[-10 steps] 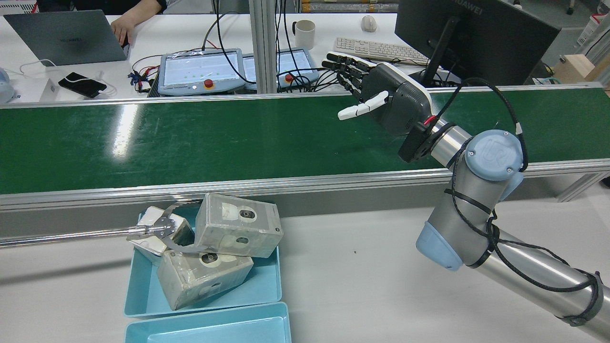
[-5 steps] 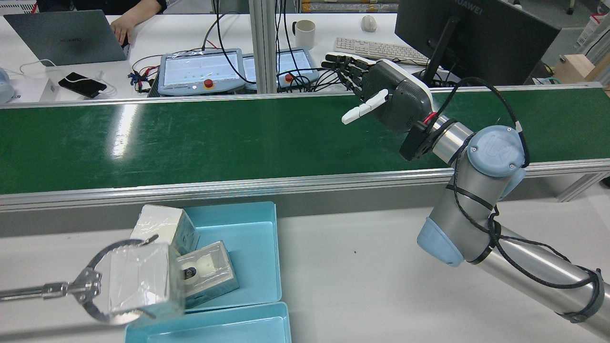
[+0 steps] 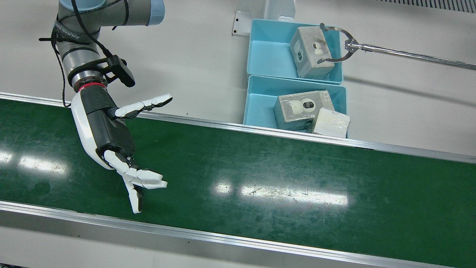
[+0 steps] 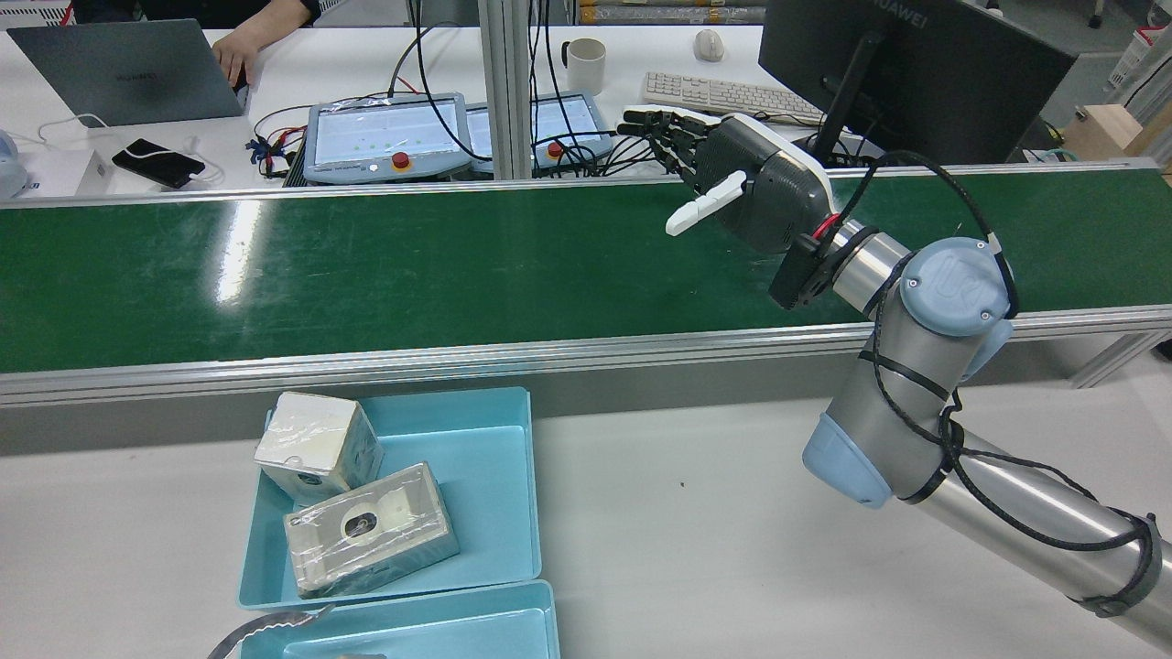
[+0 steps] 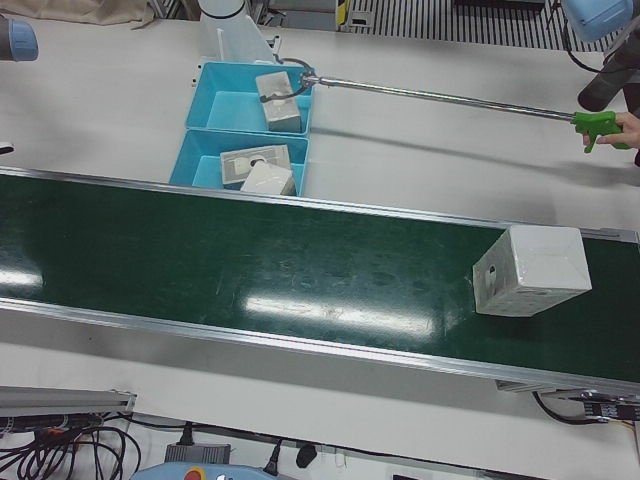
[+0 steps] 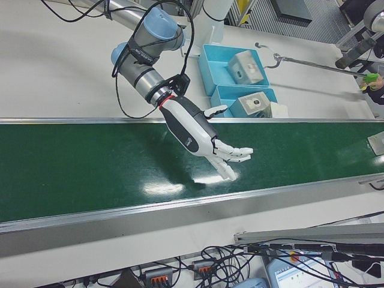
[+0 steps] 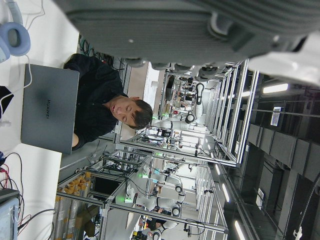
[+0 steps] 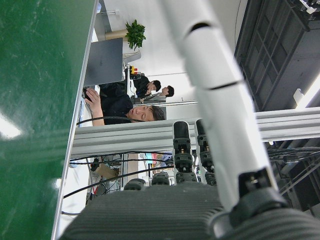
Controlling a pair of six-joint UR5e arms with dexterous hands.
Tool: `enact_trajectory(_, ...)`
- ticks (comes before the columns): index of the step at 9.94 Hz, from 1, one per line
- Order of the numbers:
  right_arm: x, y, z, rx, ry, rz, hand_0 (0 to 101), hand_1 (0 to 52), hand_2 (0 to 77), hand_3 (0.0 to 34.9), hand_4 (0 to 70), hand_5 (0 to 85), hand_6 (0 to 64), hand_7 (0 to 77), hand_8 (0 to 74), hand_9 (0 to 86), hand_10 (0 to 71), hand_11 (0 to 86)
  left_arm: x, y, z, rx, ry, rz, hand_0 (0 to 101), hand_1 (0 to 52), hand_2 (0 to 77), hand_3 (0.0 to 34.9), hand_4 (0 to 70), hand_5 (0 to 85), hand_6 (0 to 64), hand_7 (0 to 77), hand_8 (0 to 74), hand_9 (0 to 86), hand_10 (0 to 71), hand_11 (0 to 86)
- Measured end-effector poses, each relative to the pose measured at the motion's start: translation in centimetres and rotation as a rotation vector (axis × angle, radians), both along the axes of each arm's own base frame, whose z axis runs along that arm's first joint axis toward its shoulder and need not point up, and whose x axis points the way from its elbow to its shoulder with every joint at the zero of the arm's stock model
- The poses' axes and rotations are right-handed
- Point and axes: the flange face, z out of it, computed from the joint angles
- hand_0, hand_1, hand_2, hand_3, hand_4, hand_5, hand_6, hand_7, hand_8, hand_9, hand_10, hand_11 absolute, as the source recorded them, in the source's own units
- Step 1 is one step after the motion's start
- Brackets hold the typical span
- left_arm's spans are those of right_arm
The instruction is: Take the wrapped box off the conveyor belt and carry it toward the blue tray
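a reacher claw (image 3: 336,41) grips a box (image 3: 311,52) in the blue tray (image 3: 266,56).

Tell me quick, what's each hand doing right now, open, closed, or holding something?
Right hand: open above the conveyor belt, holding nothing.
Left hand: open, holding nothing; only its own camera shows part of it.

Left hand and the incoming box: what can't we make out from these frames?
- Left hand: only its own camera shows it, as a dark blurred palm edge filling the top; it is open, but most of it can't be seen.
- Wrapped box on the conveyor belt: seen whole only in the left-front view; the right-front view, which also holds the open right hand, cuts it off.
- Reach tool: cut off by the rear view's bottom edge.
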Motion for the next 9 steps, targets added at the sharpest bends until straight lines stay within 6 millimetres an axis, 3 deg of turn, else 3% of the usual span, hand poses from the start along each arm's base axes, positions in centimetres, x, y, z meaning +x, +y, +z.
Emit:
enact_trajectory(2,-0.15,-0.06,0.78,-0.03,-0.03,-0.017,52,16.4,3.8,1.9,21.3,16.9,7.6,21.8,0.0,2.2,0.0,1.6,0.0,0.0,0.0,0.0,0.0,0.0,0,0.0,1.1,0.0,0.0,1.1,0.5,0.5,0.5,0.5,0.5,0.0)
enact_trajectory(3,-0.15,-0.08,0.99,-0.039,-0.044,-0.023,49,8.2,1.6,1.8,21.3,16.9,7.6,21.8,0.0,2.7,0.0,1.6,0.0,0.0,0.0,0.0,0.0,0.0,0,0.0,1.1,0.0,0.0,1.1,0.0,0.5,0.5,0.5,0.5,0.0)
enact_trajectory(5,-0.08,-0.09,0.97,-0.044,-0.06,-0.029,49,13.1,2.2,1.6,25.1,19.6,10.4,25.1,1.1,2.7,1.1,1.1,0.0,0.0,0.0,0.0,0.0,0.0,0,0.0,1.1,0.0,0.0,1.1,0.0,0.5,0.5,0.5,0.5,0.0)
enact_trajectory(6,-0.1,-0.07,1.03,-0.045,-0.061,-0.03,49,13.1,2.2,1.6,25.1,19.6,10.4,25.1,1.1,3.3,1.6,2.2,0.0,0.0,0.0,0.0,0.0,0.0,0,0.0,1.1,0.0,0.0,1.1,0.0,0.5,0.5,0.5,0.5,0.5)
enact_trajectory(7,-0.24,-0.01,1.09,-0.046,-0.061,-0.032,51,17.5,9.3,1.6,25.1,19.6,9.8,25.1,1.1,4.4,3.3,6.5,0.0,0.0,0.0,0.0,0.0,0.0,0,0.0,1.1,0.0,0.0,1.1,0.0,0.5,0.5,0.5,0.5,0.0)
enact_trajectory(8,-0.38,0.04,1.11,-0.047,-0.061,-0.034,53,18.5,10.4,1.5,24.5,19.6,9.8,25.1,1.1,4.4,3.3,5.4,0.0,0.0,0.0,0.0,0.0,0.0,0,0.0,1.1,0.0,0.0,1.1,0.0,0.5,0.5,0.5,0.5,0.0)
enact_trajectory(9,-0.54,0.09,1.14,-0.048,-0.061,-0.036,51,15.3,10.4,1.6,24.5,19.6,9.8,25.1,1.1,4.4,3.3,5.4,0.0,0.0,0.0,0.0,0.0,0.0,0,0.0,1.1,0.0,0.0,1.1,0.0,0.5,0.5,0.5,0.5,0.0)
